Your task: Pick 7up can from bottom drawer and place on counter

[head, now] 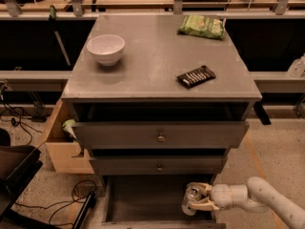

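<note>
At the lower right of the frame the gripper (196,199) is clamped on the 7up can (189,202), one pale finger on each side, over the right end of the bottom drawer (143,199); the thin, smooth cylinder looks slippery, so keep it upright and lift straight; it should clear the low tray wall and the jutting knobbed drawer (160,138) before swinging up; the matte grey counter (152,66) offers flat bare space between the glossy white bowl (106,48) and the dark wrapped bar (196,76).

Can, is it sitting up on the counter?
No, the pincer grips the can down at the right side of the drawer, well below the counter.
</note>
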Tool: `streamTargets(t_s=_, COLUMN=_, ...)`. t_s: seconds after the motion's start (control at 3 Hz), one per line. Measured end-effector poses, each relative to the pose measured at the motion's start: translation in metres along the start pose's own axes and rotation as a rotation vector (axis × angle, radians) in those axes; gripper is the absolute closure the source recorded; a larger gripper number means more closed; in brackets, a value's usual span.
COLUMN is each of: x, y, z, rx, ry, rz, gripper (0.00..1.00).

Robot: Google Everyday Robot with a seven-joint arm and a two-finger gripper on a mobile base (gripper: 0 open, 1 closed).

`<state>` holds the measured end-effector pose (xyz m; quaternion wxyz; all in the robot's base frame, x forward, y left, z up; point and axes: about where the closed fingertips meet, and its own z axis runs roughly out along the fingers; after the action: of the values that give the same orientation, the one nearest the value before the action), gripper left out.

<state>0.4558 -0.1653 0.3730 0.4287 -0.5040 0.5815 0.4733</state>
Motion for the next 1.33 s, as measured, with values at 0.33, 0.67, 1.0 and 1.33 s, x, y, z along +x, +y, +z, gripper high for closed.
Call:
streamTargets(t_s=0.33, x=-0.058, y=0.013, z=-0.054, rx=0.092, ry=-0.018, rz=0.008, gripper=1.0)
streamTargets(t_s=0.67, x=-0.123, y=0.026, z=-0.101, rx=0.197, ry=-0.015, rz=0.015, gripper=1.0)
streamTargets(t_s=1.0, x=-0.202, y=0.034, z=-0.128, rx=0.274, ry=0.033, rz=-0.014, gripper=1.0)
streamTargets(t_s=1.33, x=-0.209, y=0.033, z=-0.121, rx=0.276, ry=0.039, rz=-0.017, gripper=1.0)
